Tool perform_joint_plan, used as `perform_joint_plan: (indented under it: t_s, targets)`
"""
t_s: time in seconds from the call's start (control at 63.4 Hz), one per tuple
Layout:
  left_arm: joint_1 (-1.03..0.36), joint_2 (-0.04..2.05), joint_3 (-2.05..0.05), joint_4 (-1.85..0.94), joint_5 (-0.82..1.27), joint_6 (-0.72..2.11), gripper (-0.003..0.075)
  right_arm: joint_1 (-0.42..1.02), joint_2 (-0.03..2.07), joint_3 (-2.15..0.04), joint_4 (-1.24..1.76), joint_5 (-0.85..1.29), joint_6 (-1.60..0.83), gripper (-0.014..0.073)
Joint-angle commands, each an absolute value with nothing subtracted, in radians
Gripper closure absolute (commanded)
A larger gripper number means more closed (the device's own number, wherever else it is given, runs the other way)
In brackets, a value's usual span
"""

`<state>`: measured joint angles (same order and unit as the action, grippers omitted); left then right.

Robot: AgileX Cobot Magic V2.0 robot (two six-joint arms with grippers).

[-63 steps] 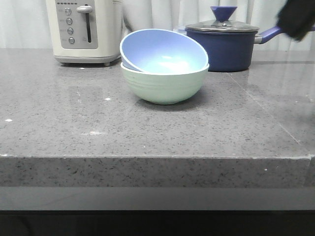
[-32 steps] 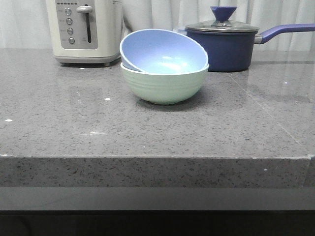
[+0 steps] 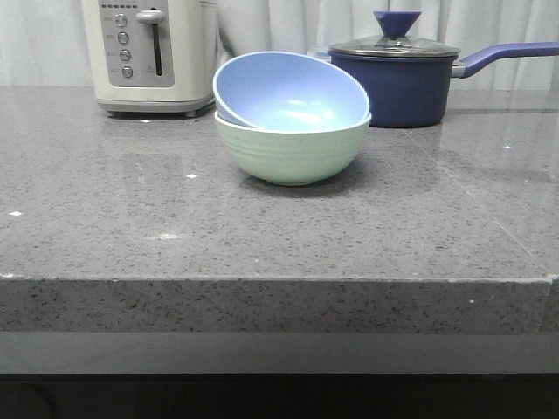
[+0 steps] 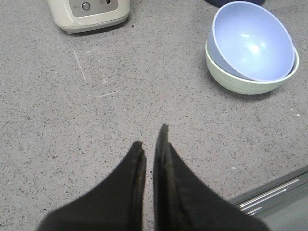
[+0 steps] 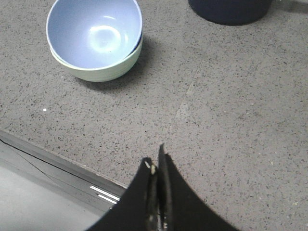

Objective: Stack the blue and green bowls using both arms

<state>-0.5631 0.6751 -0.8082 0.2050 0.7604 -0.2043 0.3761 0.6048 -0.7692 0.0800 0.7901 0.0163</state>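
While nested, bowls (image 4: 250, 48) sit apart from hands (image 4: 149, 139).

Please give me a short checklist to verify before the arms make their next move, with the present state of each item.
1. Blue bowl is inside the green bowl: ok, though it sits tilted, not level.
2. Green bowl stands upright on the counter: ok.
3. Left gripper is empty and away from the bowls: ok, fingers shut with nothing between.
4. Right gripper is empty and away from the bowls: ok, fingers shut.
5. Stack does not touch the saucepan or the toaster: ok, a gap shows on both sides.
6. Blue bowl will stay without slipping: cannot tell.
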Motion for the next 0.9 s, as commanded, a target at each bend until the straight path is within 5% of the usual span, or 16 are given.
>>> perform_joint_plan:
  t_s: [0.0, 0.521, 0.884]
  targets:
    - [-0.569, 0.679, -0.835, 0.215, 0.683, -0.215, 0.074, 0.373, 0.605, -0.794, 0.071, 0.713, 0.015, 0.0657]
    - [-0.564, 0.643, -0.788, 0.225, 0.632, -0.213, 0.074, 0.373, 0.605, -0.794, 0.071, 0.713, 0.015, 0.0657]
    - [-0.164, 0.243, -0.366, 0.069, 0.231, -0.211, 0.074, 0.373, 0.605, -0.794, 0.072, 0.713, 0.015, 0.0657]
